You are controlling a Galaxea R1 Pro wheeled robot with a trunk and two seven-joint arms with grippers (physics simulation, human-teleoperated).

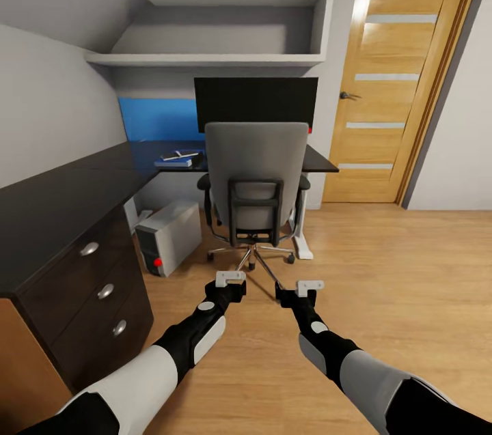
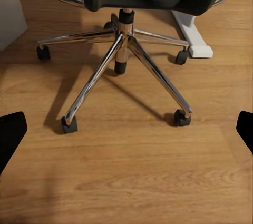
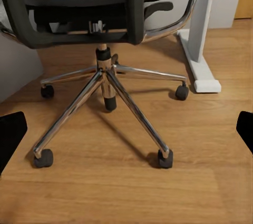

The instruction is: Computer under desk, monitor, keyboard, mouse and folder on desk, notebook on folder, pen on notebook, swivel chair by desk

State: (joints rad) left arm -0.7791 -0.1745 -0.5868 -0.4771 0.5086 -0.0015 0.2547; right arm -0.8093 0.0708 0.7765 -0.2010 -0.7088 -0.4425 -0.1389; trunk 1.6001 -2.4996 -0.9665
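The swivel chair [image 1: 256,175] hides the monitor's [image 1: 255,102] lower middle.

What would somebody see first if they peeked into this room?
Probably the grey swivel chair, pushed up to the black desk with its back facing us and its shiny chrome legs spread over the wood floor. Behind it stands the wide black monitor, and a blue folder lies on the desk to the chair's left. A wooden door stands at the right.
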